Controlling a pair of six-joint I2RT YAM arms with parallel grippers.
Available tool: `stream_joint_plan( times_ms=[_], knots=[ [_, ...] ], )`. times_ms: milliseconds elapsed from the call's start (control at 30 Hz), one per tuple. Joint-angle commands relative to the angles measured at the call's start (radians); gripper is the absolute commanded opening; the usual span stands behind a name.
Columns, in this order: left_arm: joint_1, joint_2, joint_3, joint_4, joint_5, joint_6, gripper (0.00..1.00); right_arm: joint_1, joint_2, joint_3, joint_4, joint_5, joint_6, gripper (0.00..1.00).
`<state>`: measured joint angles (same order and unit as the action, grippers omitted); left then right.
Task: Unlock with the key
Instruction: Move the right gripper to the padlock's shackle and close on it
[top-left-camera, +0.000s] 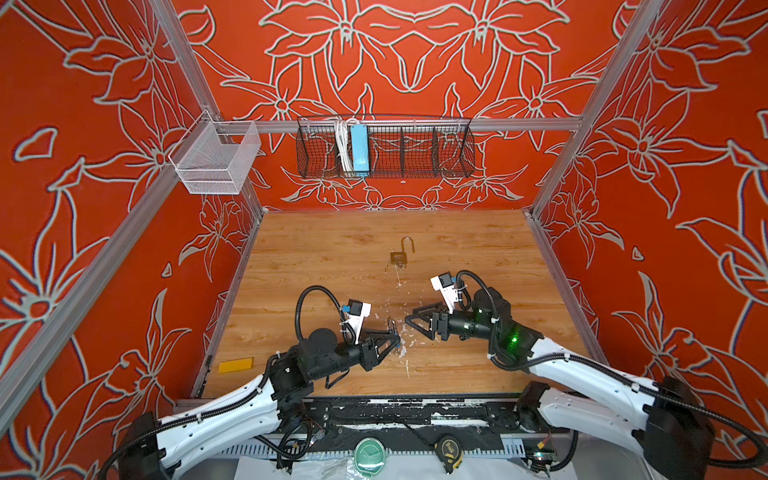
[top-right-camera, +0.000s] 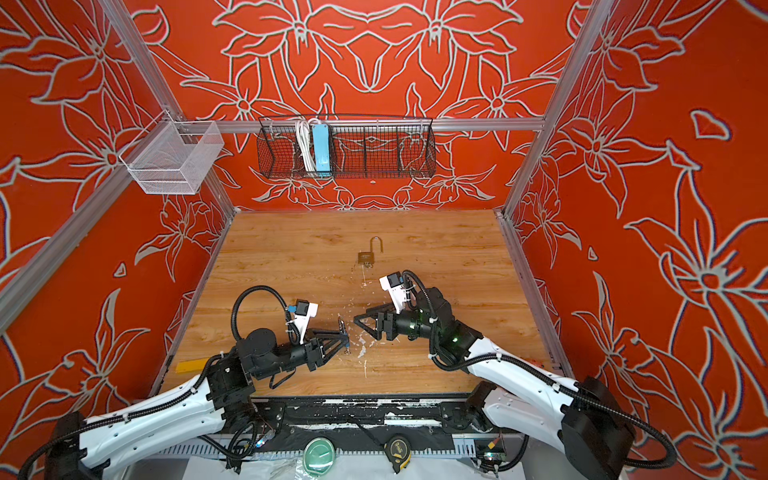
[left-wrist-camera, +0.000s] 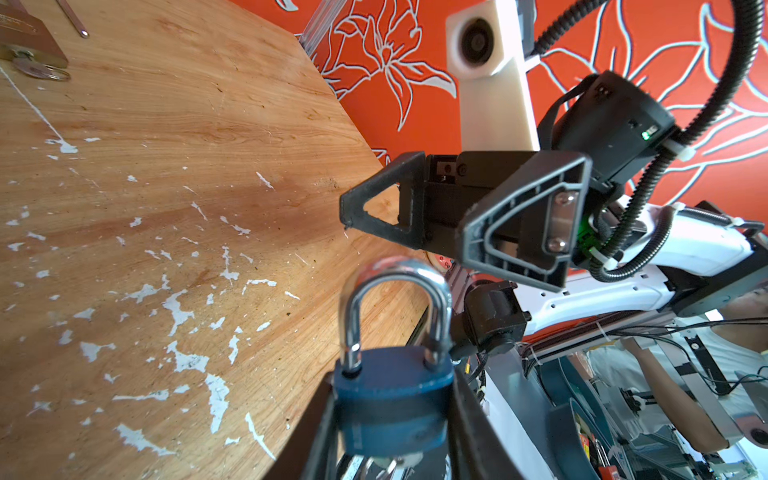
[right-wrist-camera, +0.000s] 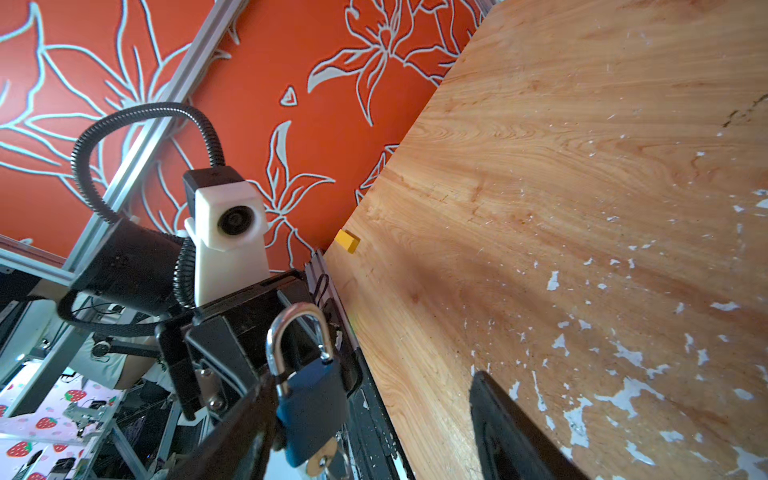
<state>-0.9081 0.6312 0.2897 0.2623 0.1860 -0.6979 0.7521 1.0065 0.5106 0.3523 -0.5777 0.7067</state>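
My left gripper (top-left-camera: 395, 336) (left-wrist-camera: 392, 382) is shut on a blue padlock (top-left-camera: 392, 328) (top-right-camera: 341, 326) (left-wrist-camera: 392, 399) (right-wrist-camera: 311, 411), held well above the wooden table (top-left-camera: 332, 249) near its front middle. Its silver shackle (left-wrist-camera: 395, 291) points away from the wrist, with both legs in the body. A brass key (right-wrist-camera: 321, 456) sticks out of the padlock's underside. My right gripper (top-left-camera: 410, 316) (top-right-camera: 357, 318) (right-wrist-camera: 372, 376) stands open a short way right of the padlock, facing it, with nothing between its fingers.
A brass padlock (top-left-camera: 399, 257) (top-right-camera: 368, 257) with a raised shackle and a key in it lies farther back on the table. A yellow block (top-left-camera: 235, 365) sits by the left front edge. A white mesh bin (top-left-camera: 216, 160) and a black wire basket (top-left-camera: 386, 147) hang on the walls.
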Motion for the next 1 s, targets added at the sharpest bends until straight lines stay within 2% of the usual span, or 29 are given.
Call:
stream_joint_plan(
  times_ms=[0,300,500,967],
  knots=[
    [0.011,0.026,0.037,0.101,0.047,0.019,0.0,-0.002,0.004,0.023,0.043,-0.033,-0.009,0.72],
    [0.012,0.07,0.066,0.141,0.073,0.018,0.0,-0.001,0.011,0.028,0.03,-0.023,-0.027,0.59],
    [0.012,0.097,0.069,0.167,0.093,0.014,0.0,-0.002,0.036,0.037,0.068,-0.078,-0.021,0.52],
    [0.014,0.179,0.103,0.222,0.132,0.02,0.0,0.005,0.071,0.062,0.073,-0.122,-0.023,0.48]
  ],
)
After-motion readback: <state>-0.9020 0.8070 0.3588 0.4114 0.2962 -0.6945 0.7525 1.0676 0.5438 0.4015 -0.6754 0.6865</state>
